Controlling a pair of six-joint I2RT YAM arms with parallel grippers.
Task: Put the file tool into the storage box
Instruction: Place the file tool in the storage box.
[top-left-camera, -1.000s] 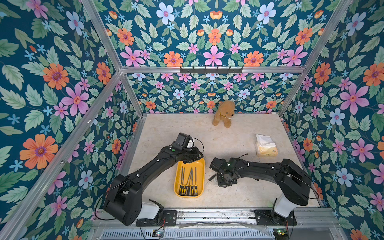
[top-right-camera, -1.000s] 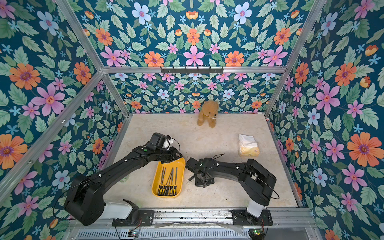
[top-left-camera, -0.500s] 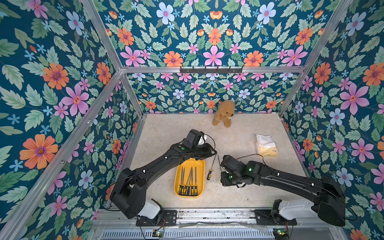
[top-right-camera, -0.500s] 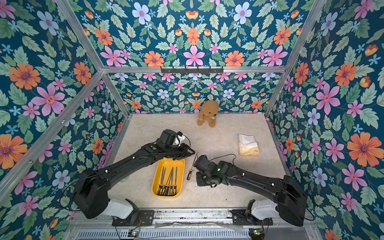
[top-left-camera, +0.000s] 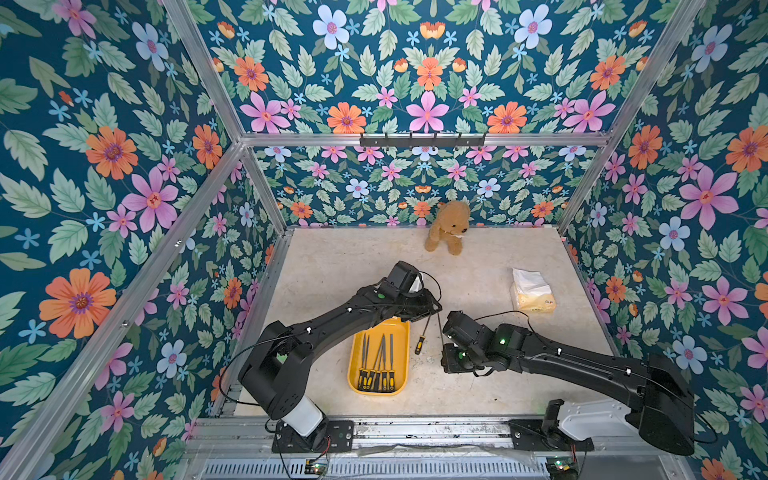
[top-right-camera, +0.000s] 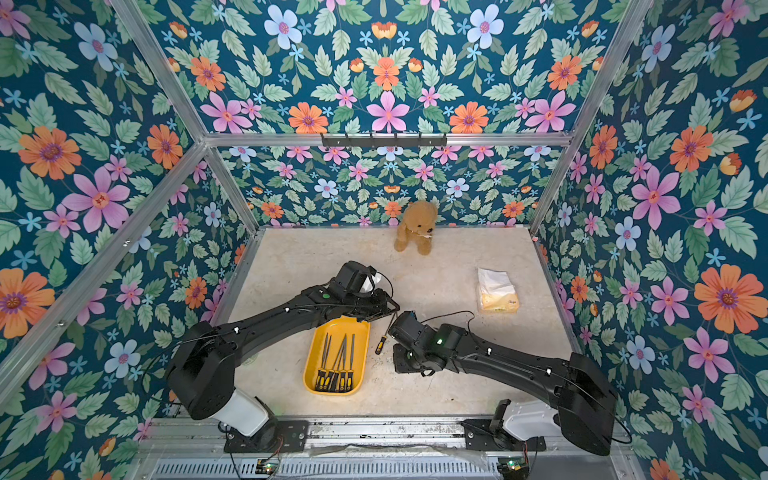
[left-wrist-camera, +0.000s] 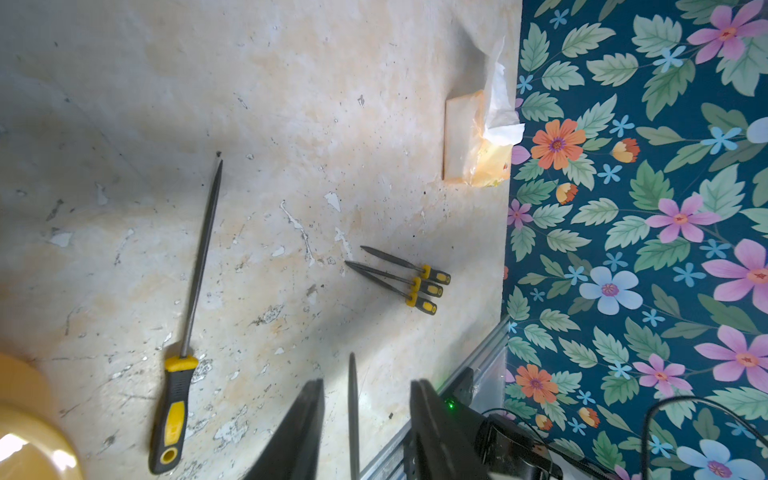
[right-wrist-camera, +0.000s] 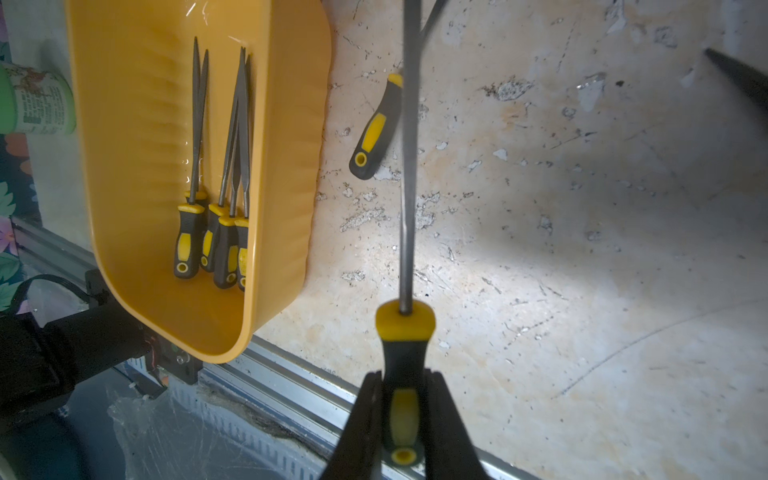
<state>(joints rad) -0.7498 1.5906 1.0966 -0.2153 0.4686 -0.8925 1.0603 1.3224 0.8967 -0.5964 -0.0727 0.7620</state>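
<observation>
Tabletop (top-left-camera: 340, 266): beige and scuffed, enclosed by floral walls (top-left-camera: 124, 166), with a metal rail (top-left-camera: 415, 430) along the near edge.
Right arm (top-left-camera: 561, 357): stretched low from the near right base toward the centre, wrist aimed down at the tabletop.
Left arm (top-left-camera: 332, 322): reaching diagonally from the near left base, crossing above the far end of the storage box (top-left-camera: 401, 345), wrist just past its far right corner.
Storage box (top-right-camera: 362, 336): yellow, flat on the tabletop left of centre, long axis near to far.
Teddy bear (top-left-camera: 446, 228): seated against the back wall.
Tissue pack (top-left-camera: 532, 291): near the right wall (top-left-camera: 623, 291), well apart from the box.
Right gripper (right-wrist-camera: 404, 378): clenched on the black-and-yellow handle of the held file (right-wrist-camera: 406, 230).
Left gripper (left-wrist-camera: 365, 386): released, jaws apart on either side of the held file's shaft, no contact visible.
Held file: raised off the tabletop to the right of the box, not in it. Long axis near to far, handle at the near end, tip toward the back wall and reaching between the left gripper's jaws.
Files in the box (top-left-camera: 378, 361): several, laid lengthwise, handles at the near end, tips toward the far end, some crossing.
Loose file (top-left-camera: 422, 338): flat on the tabletop just beside the box's right wall, outside it and roughly parallel, handle near, tip far.
Three files (left-wrist-camera: 399, 278): side by side on the tabletop close to the right wall, between tissue pack and rail, handles toward the wall, tips converging; shown by the left wrist view.
</observation>
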